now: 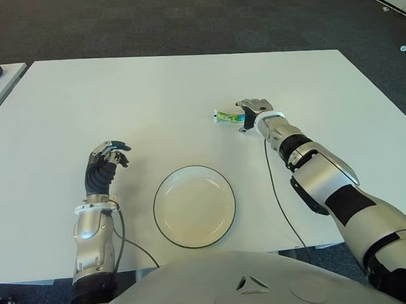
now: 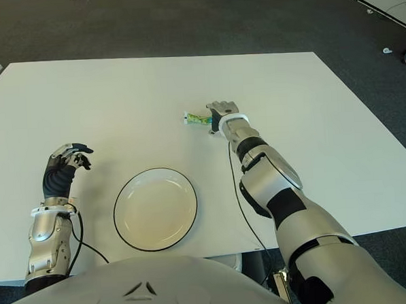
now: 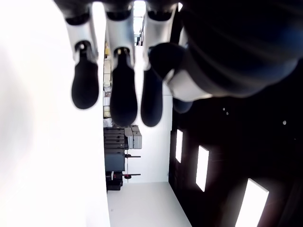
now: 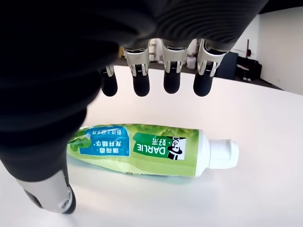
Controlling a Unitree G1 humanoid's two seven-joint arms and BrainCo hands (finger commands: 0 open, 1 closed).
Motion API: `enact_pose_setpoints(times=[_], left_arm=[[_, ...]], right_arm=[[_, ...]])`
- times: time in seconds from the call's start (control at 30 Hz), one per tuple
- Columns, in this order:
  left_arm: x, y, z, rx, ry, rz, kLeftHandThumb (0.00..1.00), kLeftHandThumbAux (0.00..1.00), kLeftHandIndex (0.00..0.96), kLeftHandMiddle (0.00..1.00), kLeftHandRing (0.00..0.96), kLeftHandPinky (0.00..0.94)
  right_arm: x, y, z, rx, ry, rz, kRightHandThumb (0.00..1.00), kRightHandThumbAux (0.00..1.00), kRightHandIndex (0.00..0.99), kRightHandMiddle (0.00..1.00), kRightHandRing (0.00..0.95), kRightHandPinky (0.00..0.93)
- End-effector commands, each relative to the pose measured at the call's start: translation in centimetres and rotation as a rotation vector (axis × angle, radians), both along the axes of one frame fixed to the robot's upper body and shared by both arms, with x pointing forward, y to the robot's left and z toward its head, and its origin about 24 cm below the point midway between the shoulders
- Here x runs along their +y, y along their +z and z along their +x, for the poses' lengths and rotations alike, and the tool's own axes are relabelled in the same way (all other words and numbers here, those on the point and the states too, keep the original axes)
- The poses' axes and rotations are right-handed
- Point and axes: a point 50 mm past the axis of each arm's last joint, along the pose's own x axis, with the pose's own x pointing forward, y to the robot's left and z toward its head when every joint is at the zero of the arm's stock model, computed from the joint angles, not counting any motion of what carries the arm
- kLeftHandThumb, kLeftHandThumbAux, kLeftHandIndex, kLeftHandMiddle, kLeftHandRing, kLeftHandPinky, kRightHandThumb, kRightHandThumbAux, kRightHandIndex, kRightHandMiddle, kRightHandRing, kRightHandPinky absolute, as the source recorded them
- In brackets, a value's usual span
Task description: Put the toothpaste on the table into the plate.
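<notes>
1. Here, the toothpaste (image 4: 142, 153) lies flat on the white tabletop (image 1: 152, 93), a green tube with a white cap (image 4: 222, 153) at one end, the cap pointing toward the robot's right.
2. The right hand (image 1: 253, 114) is stretched out over the tube's cap end, well forward of the robot and to the right of centre.
3. Seen from the right wrist, its four fingers (image 4: 171, 80) hang down above the tube with a clear gap under the tips, and the thumb (image 4: 52, 196) comes down to the tabletop on the near side of the tube.
4. So that hand is open around the toothpaste and grips nothing; the tube sits loose between thumb and fingers.
5. The plate (image 1: 194, 206) is a round, pale dish with a dark rim, close to the robot's edge of the tabletop, with nothing in it.
6. The toothpaste is well apart from the plate, beyond it and off to the right.
7. The left hand (image 1: 107, 159) shows to the left of the plate, near it but apart, with the forearm running back toward the body.
8. Its fingers (image 3: 124, 97) are loosely bent and hold nothing, the thumb set close beside them.
9. A dark cable (image 1: 277, 196) runs from the right forearm back across the tabletop to its near edge.
</notes>
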Motion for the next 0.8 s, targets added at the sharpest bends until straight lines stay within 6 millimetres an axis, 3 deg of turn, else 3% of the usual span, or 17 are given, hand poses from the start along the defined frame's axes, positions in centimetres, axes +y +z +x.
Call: enact_pose_setpoints(times=[0.03, 0.13, 0.23, 0.43, 0.8], left_arm=[[0.09, -0.1, 0.16, 0.008, 0.003, -0.012, 0.839, 0.674, 0.439, 0.481, 0.645, 0.626], [0.09, -0.09, 0.17, 0.006, 0.004, -0.017, 0.839, 0.674, 0.441, 0.479, 0.642, 0.627], [0.11, -0.09, 0.2, 0.006, 0.006, -0.017, 0.839, 0.674, 0.442, 0.478, 0.642, 0.636], [0.18, -0.13, 0.26, 0.007, 0.01, -0.026, 0.839, 0.673, 0.443, 0.477, 0.638, 0.634], [0.03, -0.08, 0.29, 0.003, 0.015, -0.04, 0.839, 0.674, 0.443, 0.475, 0.633, 0.626]], right_arm=[[-0.02, -0.26, -0.22, -0.006, 0.001, 0.045, 0.212, 0.745, 0.288, 0.341, 0.382, 0.45], [0.02, -0.22, -0.22, -0.011, 0.001, 0.067, 0.527, 0.734, 0.376, 0.43, 0.464, 0.52], [0.06, -0.21, -0.23, -0.011, 0.002, 0.084, 0.635, 0.729, 0.408, 0.503, 0.532, 0.575], [0.34, -0.25, -0.29, -0.009, -0.014, 0.154, 0.689, 0.725, 0.427, 0.65, 0.655, 0.669], [0.45, -0.12, -0.26, -0.017, -0.021, 0.202, 0.696, 0.725, 0.43, 0.723, 0.715, 0.711]])
